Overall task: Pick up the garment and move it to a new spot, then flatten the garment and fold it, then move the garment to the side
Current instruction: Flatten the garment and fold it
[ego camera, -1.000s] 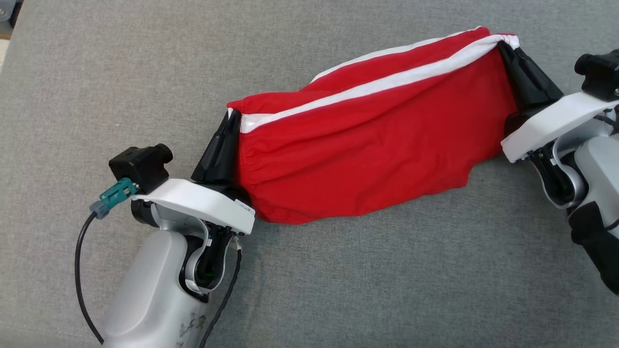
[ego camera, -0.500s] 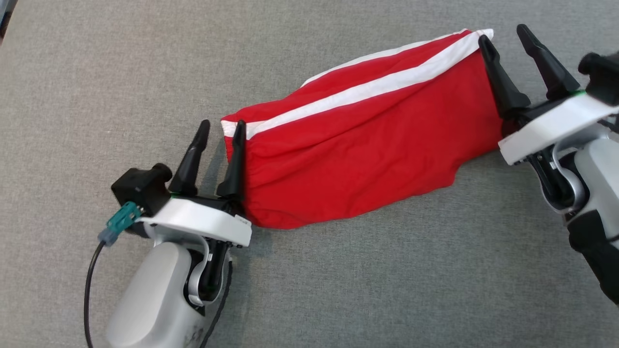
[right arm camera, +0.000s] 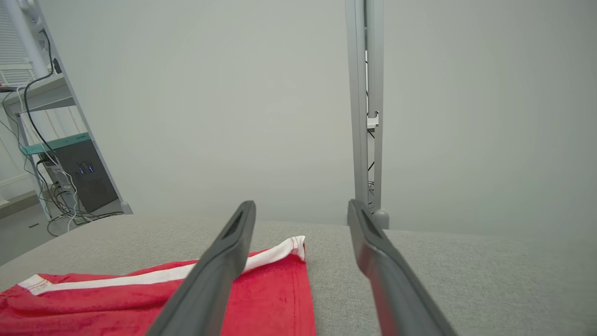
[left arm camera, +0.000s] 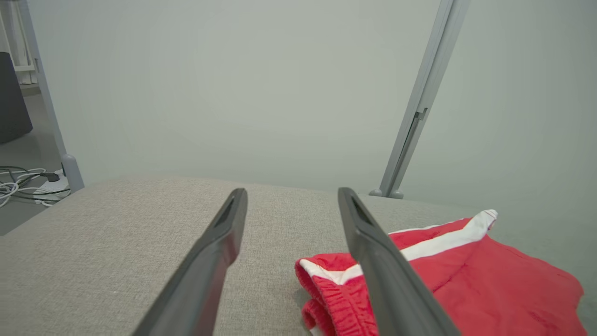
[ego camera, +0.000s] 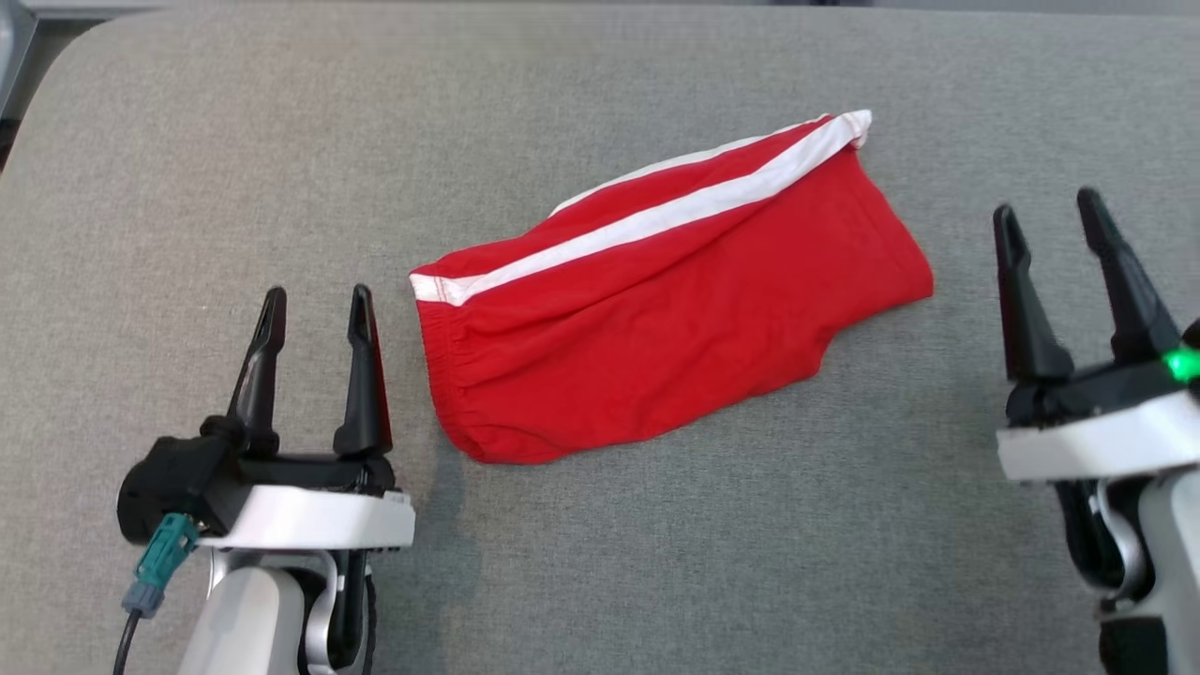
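The garment (ego camera: 666, 309) is a pair of red shorts with a white side stripe, folded and lying slantwise on the grey padded surface (ego camera: 656, 562). My left gripper (ego camera: 316, 305) stands open just left of the elastic waistband end, not touching it. My right gripper (ego camera: 1047, 211) is open to the right of the leg end, with a gap of bare cloth surface between. The left wrist view shows the waistband (left arm camera: 336, 298) beside the right finger. In the right wrist view the leg hem (right arm camera: 280, 289) shows between the fingers.
The grey surface's far edge and rounded left corner (ego camera: 75, 37) show at the top. Beyond it stand a pale wall, metal frame posts (right arm camera: 366, 116), and a shelf with cables and equipment (right arm camera: 60, 168) at the left.
Both grippers have let go of the garment's ends and drawn back toward me, open. The shorts now lie free on the surface. The head camera has also shifted.
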Robot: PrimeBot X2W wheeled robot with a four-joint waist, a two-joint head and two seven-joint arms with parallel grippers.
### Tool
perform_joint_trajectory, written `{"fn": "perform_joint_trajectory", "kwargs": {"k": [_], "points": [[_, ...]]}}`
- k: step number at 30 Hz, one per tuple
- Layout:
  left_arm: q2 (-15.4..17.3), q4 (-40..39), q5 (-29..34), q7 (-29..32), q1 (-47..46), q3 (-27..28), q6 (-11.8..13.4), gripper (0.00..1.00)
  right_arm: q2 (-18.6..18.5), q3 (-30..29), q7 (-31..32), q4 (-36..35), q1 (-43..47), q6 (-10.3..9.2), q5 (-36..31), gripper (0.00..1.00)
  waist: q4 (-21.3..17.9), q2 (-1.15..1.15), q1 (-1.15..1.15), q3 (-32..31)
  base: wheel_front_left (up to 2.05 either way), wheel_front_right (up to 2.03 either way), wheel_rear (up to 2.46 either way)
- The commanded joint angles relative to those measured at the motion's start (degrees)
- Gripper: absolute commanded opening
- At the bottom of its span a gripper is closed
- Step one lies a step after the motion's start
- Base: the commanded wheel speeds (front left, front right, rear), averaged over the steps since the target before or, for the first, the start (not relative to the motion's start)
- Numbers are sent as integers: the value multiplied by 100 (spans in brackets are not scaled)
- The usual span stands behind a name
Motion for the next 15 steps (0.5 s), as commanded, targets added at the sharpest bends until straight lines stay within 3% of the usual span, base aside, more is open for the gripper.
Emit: {"fn": "perform_joint_trajectory", "kwargs": {"k": [1,15], "points": [[21,24,63,-22,62,47,27,100,35,-31,-26,-55,143,3,-72,100,-71,0,0,-88,0,0,0],[14,431,359,-23,265,201,-81,100,295,-166,-27,-29,633,3,-443,100,-188,0,0,-209,0,0,0]]}}
